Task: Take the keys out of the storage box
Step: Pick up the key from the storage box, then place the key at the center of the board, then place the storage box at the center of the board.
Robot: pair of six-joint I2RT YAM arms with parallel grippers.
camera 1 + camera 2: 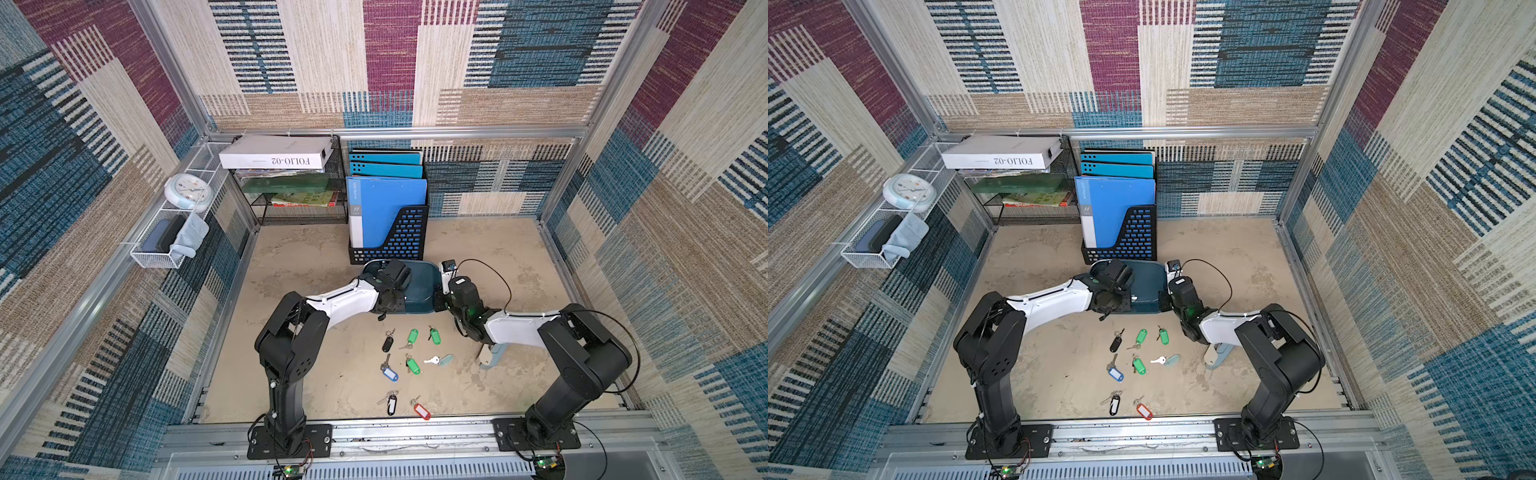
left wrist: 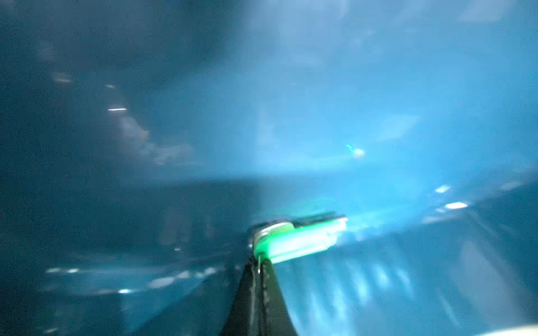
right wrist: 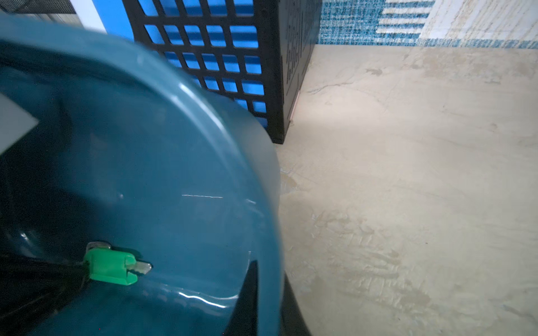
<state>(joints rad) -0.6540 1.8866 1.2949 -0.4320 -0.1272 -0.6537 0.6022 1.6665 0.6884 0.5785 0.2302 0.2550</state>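
The green-tagged key (image 2: 300, 240) is pinched in the closed left gripper (image 2: 259, 261), its long axis crosswise to the jaws. The storage box (image 3: 174, 145) is clamped at its rim by the right gripper (image 3: 270, 291).

A: Both top views are bright, even and sharp, though the walls (image 1: 83, 174) bow at the edges.
B: The left wrist view?
A: Dim, smeared blue; only the green key fob (image 2: 297, 240) reads, pale glare behind it.
B: The right wrist view is crisper; a highlight streaks the storage box (image 3: 174, 163).
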